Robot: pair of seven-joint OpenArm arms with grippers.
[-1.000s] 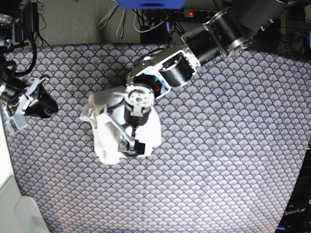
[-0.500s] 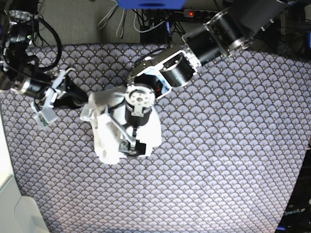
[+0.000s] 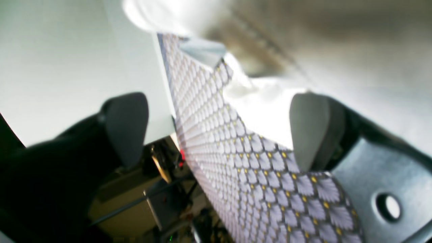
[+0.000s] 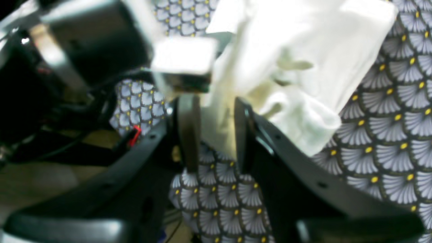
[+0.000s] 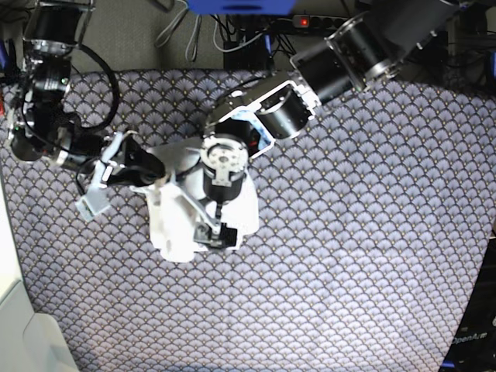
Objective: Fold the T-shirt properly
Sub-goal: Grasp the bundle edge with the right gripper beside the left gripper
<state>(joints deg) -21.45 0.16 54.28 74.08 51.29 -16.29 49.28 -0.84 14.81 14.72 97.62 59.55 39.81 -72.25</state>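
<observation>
The white T-shirt lies bunched in a heap left of the table's middle. My left gripper points down over the heap's lower right part, jaws wide open. In the left wrist view the left gripper frames patterned cloth and a bright fold of the T-shirt, gripping nothing. My right gripper reaches the heap's upper left edge. In the right wrist view the right gripper stands part open, with an edge of the T-shirt showing between its fingers.
A fan-patterned grey cloth covers the table. Cables and a power strip lie beyond the far edge. A white surface sits at the lower left corner. The left arm's bulky links span the upper right.
My right arm has swung in from the table's left edge to the shirt's upper left edge. The left arm and the shirt have stayed put.
</observation>
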